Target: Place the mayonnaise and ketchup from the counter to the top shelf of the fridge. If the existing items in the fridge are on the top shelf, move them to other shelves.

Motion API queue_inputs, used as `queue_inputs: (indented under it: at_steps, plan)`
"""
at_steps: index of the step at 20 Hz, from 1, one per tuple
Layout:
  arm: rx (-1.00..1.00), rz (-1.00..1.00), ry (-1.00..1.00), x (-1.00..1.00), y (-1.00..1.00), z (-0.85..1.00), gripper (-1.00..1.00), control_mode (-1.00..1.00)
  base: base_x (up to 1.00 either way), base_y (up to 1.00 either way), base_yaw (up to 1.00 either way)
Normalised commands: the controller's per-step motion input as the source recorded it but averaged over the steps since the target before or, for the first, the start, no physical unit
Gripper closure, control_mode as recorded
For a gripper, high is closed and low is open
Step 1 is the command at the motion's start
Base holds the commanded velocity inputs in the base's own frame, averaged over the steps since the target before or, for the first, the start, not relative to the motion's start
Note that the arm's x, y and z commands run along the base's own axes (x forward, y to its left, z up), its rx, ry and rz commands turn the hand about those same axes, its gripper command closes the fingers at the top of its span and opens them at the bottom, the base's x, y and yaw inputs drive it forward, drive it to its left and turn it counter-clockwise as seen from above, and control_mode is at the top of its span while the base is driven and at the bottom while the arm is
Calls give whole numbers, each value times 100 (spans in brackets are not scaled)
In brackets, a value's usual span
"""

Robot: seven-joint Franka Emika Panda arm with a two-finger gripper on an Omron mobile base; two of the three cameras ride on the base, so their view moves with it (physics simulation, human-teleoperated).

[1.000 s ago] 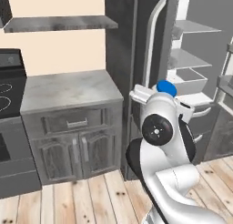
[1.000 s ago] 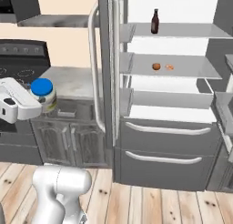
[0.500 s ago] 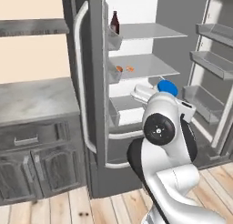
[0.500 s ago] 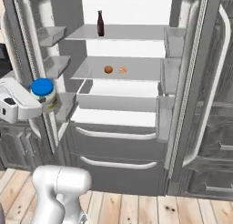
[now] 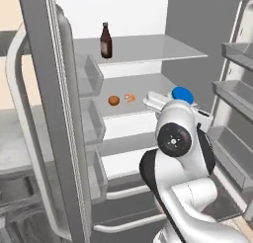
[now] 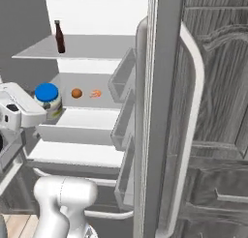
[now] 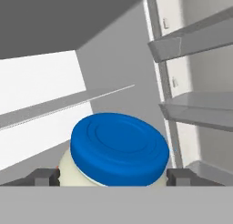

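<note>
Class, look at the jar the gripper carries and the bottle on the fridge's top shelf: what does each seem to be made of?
The jar looks like clear glass or plastic over a creamy fill, with a matte blue plastic-looking lid with moulded rings. The bottle looks like dark brown glass, though the rendering leaves that open.

top shelf (image 5: 158, 49) bearing dark bottle (image 5: 105, 40), middle shelf (image 5: 148, 86) bearing two small foods (image 5: 121, 99)

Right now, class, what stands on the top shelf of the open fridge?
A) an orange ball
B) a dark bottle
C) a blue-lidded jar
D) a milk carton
B: the dark bottle stands alone on the top shelf, while the blue-lidded jar sits between the gripper fingers, lower down in front of the fridge.
</note>
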Motion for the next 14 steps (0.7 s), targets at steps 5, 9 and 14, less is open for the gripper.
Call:
queue_inputs:
  at_steps: [5, 9, 14]
  plan:
    - [0, 0, 0, 0, 0, 0, 100, 100, 100, -3, 1]
    - [0, 2, 12, 90, -42, 83, 100, -100, 0, 0, 0]
    - [0, 3, 4, 60, -66, 89, 100, -100, 0, 0, 0]
